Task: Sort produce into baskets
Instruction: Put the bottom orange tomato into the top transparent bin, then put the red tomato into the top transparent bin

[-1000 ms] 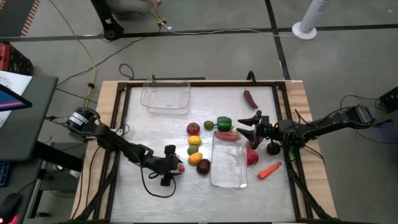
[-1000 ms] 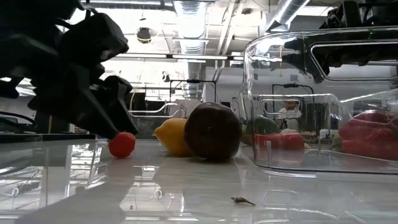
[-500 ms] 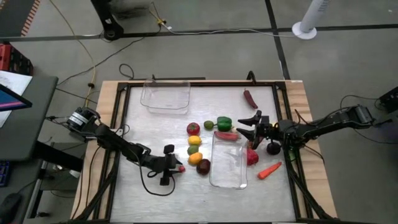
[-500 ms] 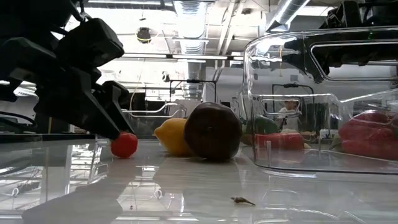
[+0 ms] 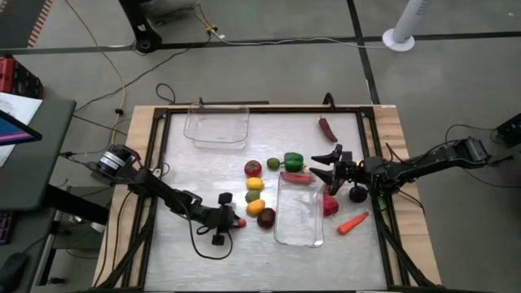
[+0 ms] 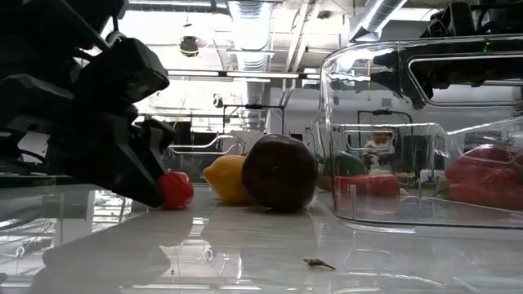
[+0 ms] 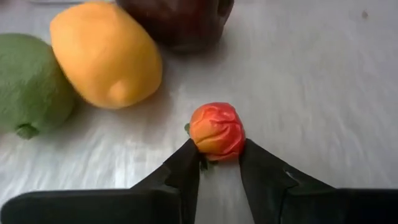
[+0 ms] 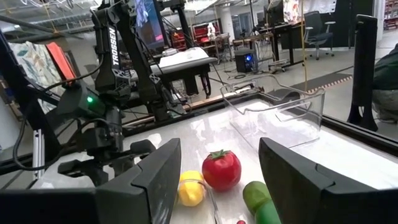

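Observation:
My left gripper (image 5: pixel 231 220) lies low over the table's near middle, shut on a small red round piece (image 7: pixel 216 129), which also shows in the low view (image 6: pixel 176 189). Just right of it lie a maroon piece (image 5: pixel 266 218), a yellow-orange lemon (image 5: pixel 256 207) and a green piece (image 5: pixel 253 195). My right gripper (image 5: pixel 326 168) is open and empty at the far end of a clear basket (image 5: pixel 299 210), beside a red chili (image 5: pixel 295 177) and a green pepper (image 5: pixel 293 160). The second clear basket (image 5: pixel 216 126) stands at the far left. My left gripper pinches the small red piece's near half (image 7: pixel 211 146) between its two fingertips (image 7: pixel 189 163). The fingers come at a slant from the table's left. The piece sits at table height in the low view; whether it rests on the table I cannot tell.
A red tomato (image 5: pixel 253 168) and a yellow piece (image 5: pixel 254 184) lie left of the pepper. A red piece (image 5: pixel 330 205) and an orange carrot (image 5: pixel 352 223) lie right of the near basket. A dark red chili (image 5: pixel 327 129) lies far right. Bare table stretches at the near left.
My left gripper has moved down a little and closed, and the small red piece has shifted slightly toward the lemon and the maroon piece.

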Controlling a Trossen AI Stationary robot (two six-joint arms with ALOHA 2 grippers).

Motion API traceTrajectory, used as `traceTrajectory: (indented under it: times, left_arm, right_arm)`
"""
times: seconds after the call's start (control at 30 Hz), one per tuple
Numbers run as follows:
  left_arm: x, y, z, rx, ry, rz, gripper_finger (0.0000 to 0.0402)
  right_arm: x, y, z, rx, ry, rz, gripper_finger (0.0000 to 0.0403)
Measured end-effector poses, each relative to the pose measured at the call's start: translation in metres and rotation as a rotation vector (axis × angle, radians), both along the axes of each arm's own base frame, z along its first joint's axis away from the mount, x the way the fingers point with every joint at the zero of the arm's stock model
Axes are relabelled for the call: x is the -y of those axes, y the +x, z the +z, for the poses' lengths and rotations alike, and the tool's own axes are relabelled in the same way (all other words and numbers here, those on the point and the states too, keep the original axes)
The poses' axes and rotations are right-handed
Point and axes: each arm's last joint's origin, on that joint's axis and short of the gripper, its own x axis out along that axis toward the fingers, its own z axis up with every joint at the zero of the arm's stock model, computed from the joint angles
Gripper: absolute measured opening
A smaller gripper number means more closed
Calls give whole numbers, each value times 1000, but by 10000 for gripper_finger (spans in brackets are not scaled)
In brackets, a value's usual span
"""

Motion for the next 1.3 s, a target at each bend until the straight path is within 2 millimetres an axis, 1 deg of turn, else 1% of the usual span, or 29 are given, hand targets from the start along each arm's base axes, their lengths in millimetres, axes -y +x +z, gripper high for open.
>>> traceTrajectory:
  times: [0.1,0.17,0.3,0.4,0.5,0.67,0.77,0.87,0.97,1.07,1.17,1.3]
  left_arm:
    - [0,1,4,21,-2,-5,79]
    - [0,0,10,42,-4,-11,74]
    - [-7,0,31,101,-27,9,73]
    - [-22,-2,52,138,-16,64,74]
    - [-47,-7,76,197,36,199,74]
    - [-99,-23,116,317,195,544,74]
    - [-133,-34,127,333,264,747,74]
    - [-161,-42,126,287,253,835,78]
    - [-183,-48,119,211,261,904,106]
    - [-198,-51,115,185,256,950,150]
    - [-204,-51,116,187,201,903,198]
    - [-203,-47,124,176,207,849,248]
  right_arm:
    - [0,0,0,0,0,0,244]
    - [0,0,0,0,0,1,244]
    - [1,0,1,7,1,-4,244]
    - [2,0,1,11,8,-15,244]
    - [3,0,1,11,8,-19,244]
    - [3,0,1,11,9,-18,244]
    - [3,0,1,11,10,-18,244]
    - [3,0,1,11,10,-17,244]
    - [3,0,1,11,10,-17,244]
    - [3,0,1,10,9,-17,244]
    - [3,0,1,10,10,-14,244]
    - [1,0,1,9,11,-3,244]
